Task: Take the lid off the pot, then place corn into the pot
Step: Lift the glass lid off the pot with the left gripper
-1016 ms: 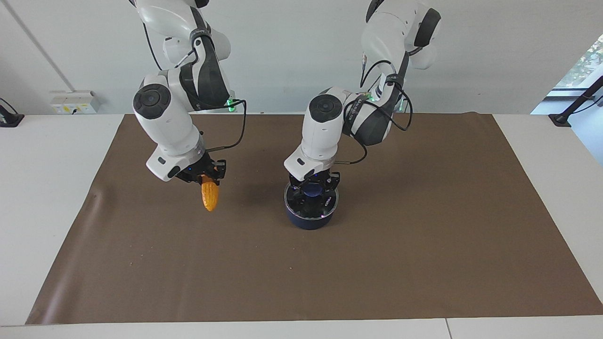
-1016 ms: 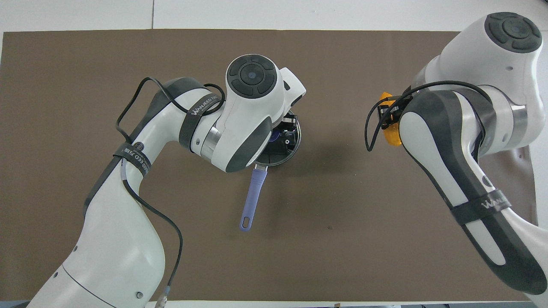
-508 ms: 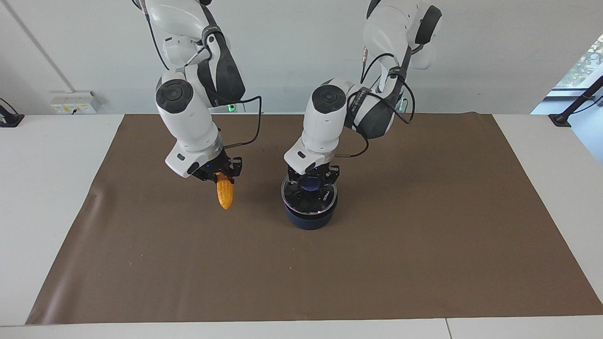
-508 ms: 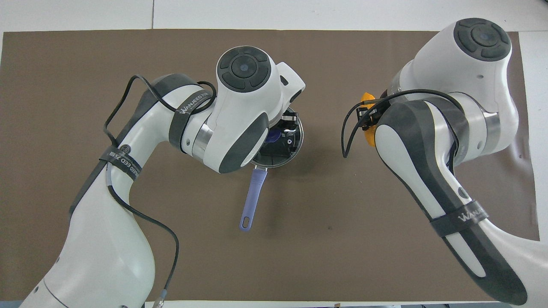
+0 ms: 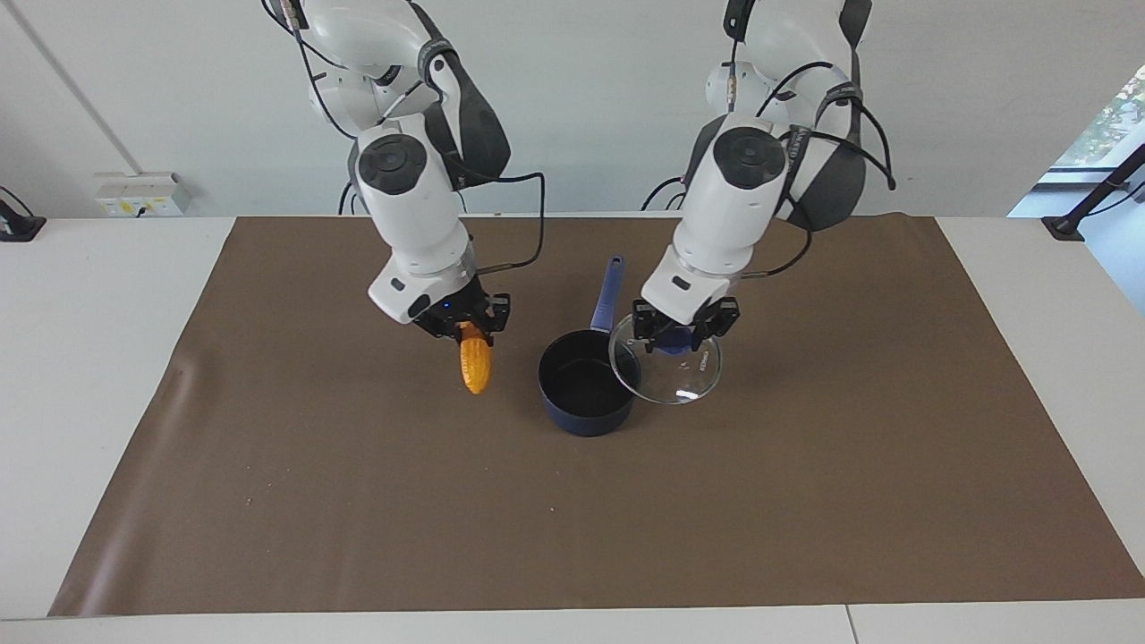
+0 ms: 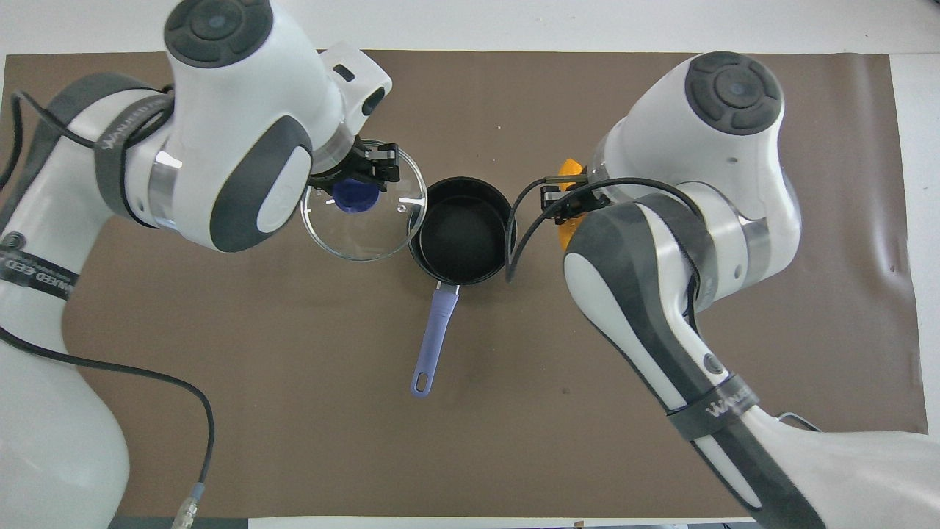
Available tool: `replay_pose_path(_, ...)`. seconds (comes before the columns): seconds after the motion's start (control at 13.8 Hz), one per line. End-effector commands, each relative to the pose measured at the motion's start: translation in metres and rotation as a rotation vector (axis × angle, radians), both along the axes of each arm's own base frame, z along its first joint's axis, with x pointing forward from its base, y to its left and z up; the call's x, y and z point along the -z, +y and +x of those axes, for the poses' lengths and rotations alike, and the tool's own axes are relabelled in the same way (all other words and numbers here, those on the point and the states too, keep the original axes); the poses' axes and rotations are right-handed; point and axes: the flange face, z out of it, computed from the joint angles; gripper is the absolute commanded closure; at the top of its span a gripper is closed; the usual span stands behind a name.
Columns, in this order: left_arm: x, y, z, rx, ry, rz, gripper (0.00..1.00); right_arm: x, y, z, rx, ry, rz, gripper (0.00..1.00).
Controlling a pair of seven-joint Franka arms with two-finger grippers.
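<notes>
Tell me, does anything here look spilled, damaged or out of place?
Nothing stands out. The pot sits upright and open; the left pincer holds the lid by its knob beside it, and the right pincer holds the corn above the mat.

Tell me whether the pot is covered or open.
Open: the left gripper holds the lid up beside the pot, whose black inside shows.

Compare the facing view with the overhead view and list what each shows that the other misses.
Facing only: the whole corn hanging from the right gripper, clear of the brown mat; a wall socket.
Overhead only: the pot's whole black inside.
Both: the left gripper holding the lid by its knob beside the open pot.
</notes>
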Motion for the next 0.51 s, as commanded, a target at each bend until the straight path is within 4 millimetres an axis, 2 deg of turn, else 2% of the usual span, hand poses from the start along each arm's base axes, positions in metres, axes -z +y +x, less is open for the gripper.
replay_pose_path(0.0,0.000,0.092,0.021,0.004,0.051,-0.008,1.00,0.038,0.092,0.005,0.030,0.000,-0.012,1.00)
replay_pose_path(0.07,0.006,0.125,0.027,0.006,0.060,-0.007,1.00,0.046,0.109,0.005,0.012,-0.065,-0.017,1.00)
replay_pose_path(0.22,0.023,0.200,0.029,0.024,0.062,-0.010,1.00,0.075,0.132,-0.012,0.002,-0.083,-0.023,1.00)
replay_pose_path(0.29,0.033,0.227,0.026,0.029,0.053,-0.013,1.00,0.085,0.137,-0.016,0.003,-0.081,-0.024,1.00)
replay_pose_path(0.44,0.070,0.274,0.009,0.017,0.011,-0.011,1.00,0.101,0.141,-0.025,-0.010,-0.069,-0.033,1.00)
